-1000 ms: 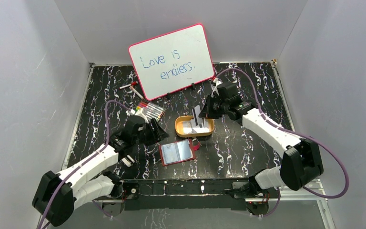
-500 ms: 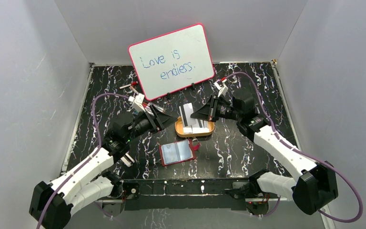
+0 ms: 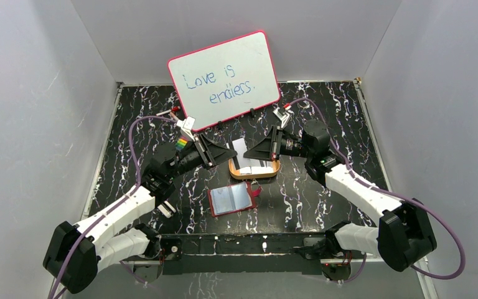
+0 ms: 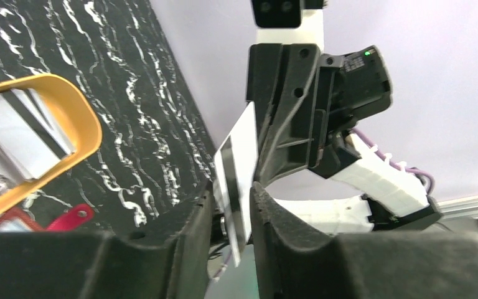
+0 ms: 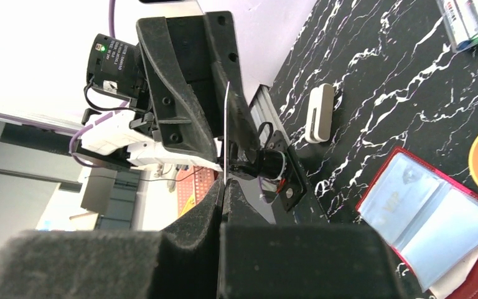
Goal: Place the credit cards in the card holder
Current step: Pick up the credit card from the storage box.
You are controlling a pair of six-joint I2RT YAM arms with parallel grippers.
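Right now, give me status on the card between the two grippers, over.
Right gripper shut on white plastic card with dark stripe. Left gripper straddles same card, grip unconfirmed. Dark-red leather card holder lies open, nothing covering it.

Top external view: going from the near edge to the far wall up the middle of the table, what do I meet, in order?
card holder → tray → whiteboard. The card held in the air overlaps the tray, so it is left out.
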